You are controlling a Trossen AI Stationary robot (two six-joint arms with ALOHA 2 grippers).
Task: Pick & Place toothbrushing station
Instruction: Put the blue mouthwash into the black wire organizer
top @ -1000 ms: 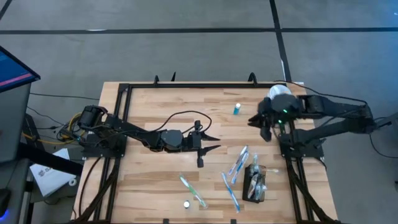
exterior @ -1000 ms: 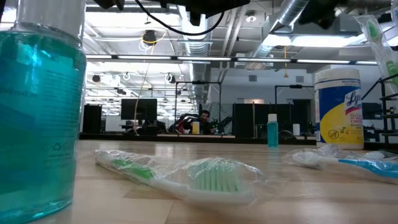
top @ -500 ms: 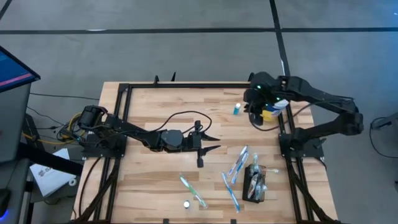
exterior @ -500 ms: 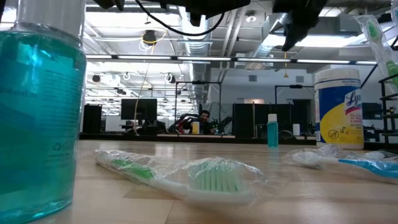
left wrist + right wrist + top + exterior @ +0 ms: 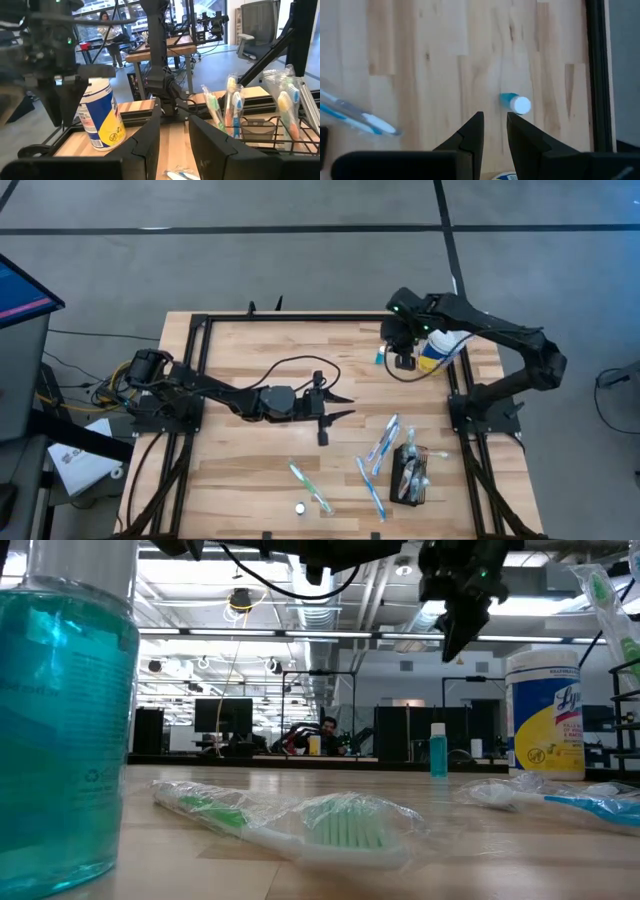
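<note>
Approaching the small blue bottle with a white cap [image 5: 516, 104] appears to be the step in hand, so the right gripper [image 5: 403, 352] should be lowered plumb, centred on the cap, with its fingers opened wider before descent; in the right wrist view they stand only a narrow gap apart and grip nothing. Nearest the table's front edge, at about 5 o'clock, sits the toothbrushing station [image 5: 410, 472], a small black mesh-sided rectangular caddy already bristling with wrapped toothbrushes, and loose blue and green plastic-wrapped toothbrushes [image 5: 381, 444] lie just beside it on the pale wooden table [image 5: 240, 470]. At mid-table the left gripper [image 5: 338, 407] waits high over the wood, arm stretched level from 9 o'clock, fingers spread and empty. Farther back, at about 1 o'clock, the right arm reaches inward from its base with the wrist bent down, so the gripper points at the table directly above the bottle, clear of it. Just beyond stands a white-lidded yellow-and-blue cylindrical canister [image 5: 440, 348], near enough to be brushed during descent.
</note>
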